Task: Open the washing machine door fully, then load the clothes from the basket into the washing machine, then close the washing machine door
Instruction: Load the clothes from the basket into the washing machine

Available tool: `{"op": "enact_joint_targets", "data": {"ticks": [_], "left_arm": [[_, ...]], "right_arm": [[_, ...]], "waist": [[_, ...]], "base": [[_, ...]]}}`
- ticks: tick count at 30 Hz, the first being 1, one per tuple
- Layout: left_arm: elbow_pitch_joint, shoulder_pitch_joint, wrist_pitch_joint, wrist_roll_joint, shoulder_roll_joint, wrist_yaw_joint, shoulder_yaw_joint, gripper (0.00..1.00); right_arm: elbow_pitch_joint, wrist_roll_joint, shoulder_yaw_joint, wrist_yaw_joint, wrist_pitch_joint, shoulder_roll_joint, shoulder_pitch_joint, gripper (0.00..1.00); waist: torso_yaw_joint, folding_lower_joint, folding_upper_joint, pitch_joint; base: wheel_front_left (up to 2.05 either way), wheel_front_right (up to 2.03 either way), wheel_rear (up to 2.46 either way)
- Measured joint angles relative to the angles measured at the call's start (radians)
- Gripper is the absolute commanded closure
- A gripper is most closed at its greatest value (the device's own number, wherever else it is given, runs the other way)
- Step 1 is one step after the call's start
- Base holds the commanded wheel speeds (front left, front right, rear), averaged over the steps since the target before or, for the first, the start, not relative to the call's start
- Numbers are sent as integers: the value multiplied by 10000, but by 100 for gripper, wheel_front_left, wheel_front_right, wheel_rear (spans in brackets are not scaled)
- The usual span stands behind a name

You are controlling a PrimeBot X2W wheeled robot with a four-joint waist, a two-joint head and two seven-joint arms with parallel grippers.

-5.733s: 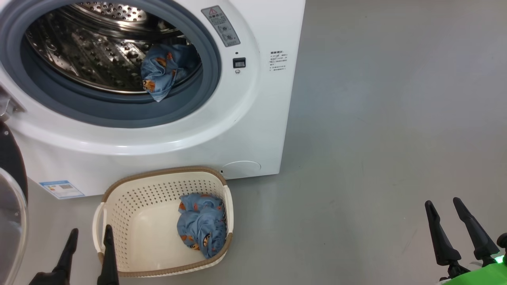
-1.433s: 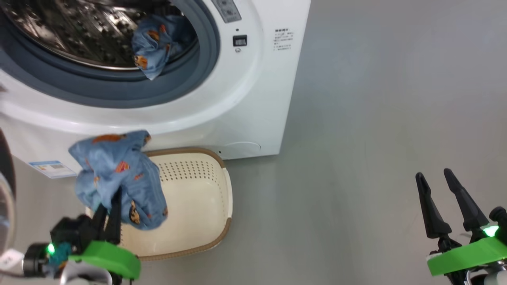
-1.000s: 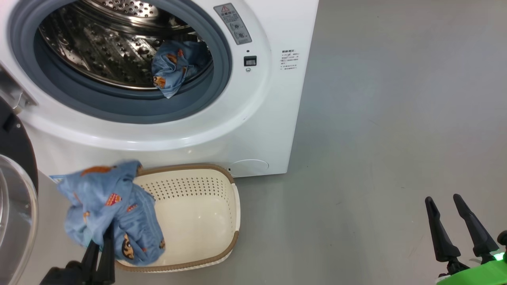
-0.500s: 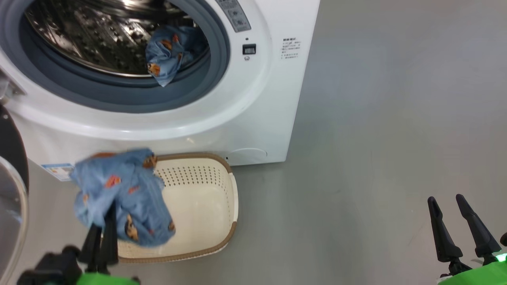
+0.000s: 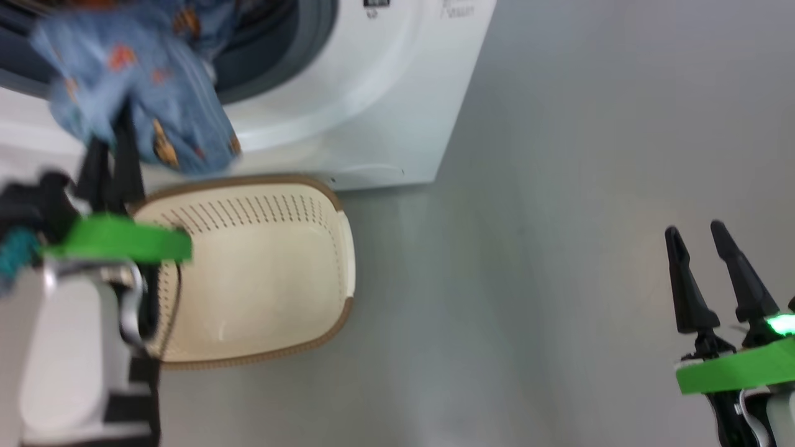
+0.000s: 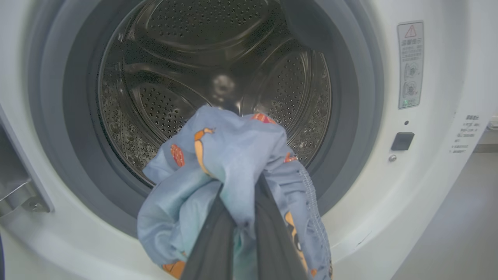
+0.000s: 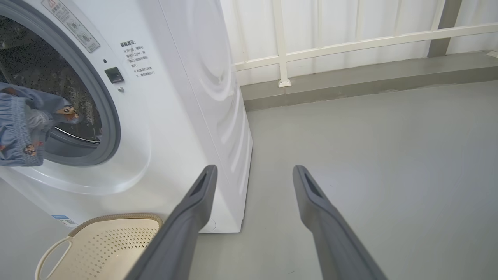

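Observation:
My left gripper is shut on a bunch of light-blue clothes with orange figures. It holds them up against the lower rim of the washing machine opening. In the left wrist view the clothes hang just in front of the steel drum, draped over my fingers. The cream basket stands on the floor below, with nothing in it. My right gripper hangs open over bare floor at the lower right, well away from the washer. The washing machine door is out of view.
Grey floor stretches to the right of the washer. A raised grey kerb and a white railing run behind it. The door's hinge bracket sits at the left of the opening. The basket touches the washer's front.
My left gripper has lifted the clothes from inside the basket up to the washer opening. The head camera has tilted down. The right gripper stays open and has shifted a little.

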Motion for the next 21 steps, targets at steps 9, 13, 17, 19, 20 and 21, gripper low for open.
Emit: {"op": "enact_joint_targets", "data": {"ticks": [9,13,17,19,20,21], "left_arm": [[3129,-3578,2,251,759,21,706,100],[4543,-4647,0,437,1256,119,838,100],[5655,-5624,0,568,1632,194,828,100],[5952,-6131,2,654,1785,253,798,100],[5958,-6389,2,654,1835,299,809,100],[5900,-6671,2,654,1871,309,813,100]], "right_arm": [[-21,190,330,0,0,267,-961,0],[-15,238,424,0,0,431,-1181,0],[15,347,610,0,0,522,-1183,0],[29,397,631,0,0,537,-1212,0],[35,399,640,0,0,550,-1257,0],[35,399,646,0,0,570,-1330,0]], "waist": [[-593,1,0,1316],[-1078,-1,0,1687],[-1536,-1,0,2018],[-1730,0,0,2187],[-1817,0,0,2268],[-1897,-1,0,2351]], "base": [[0,0,0],[0,0,0],[0,0,0],[0,0,0],[0,0,0],[0,0,0]]}}
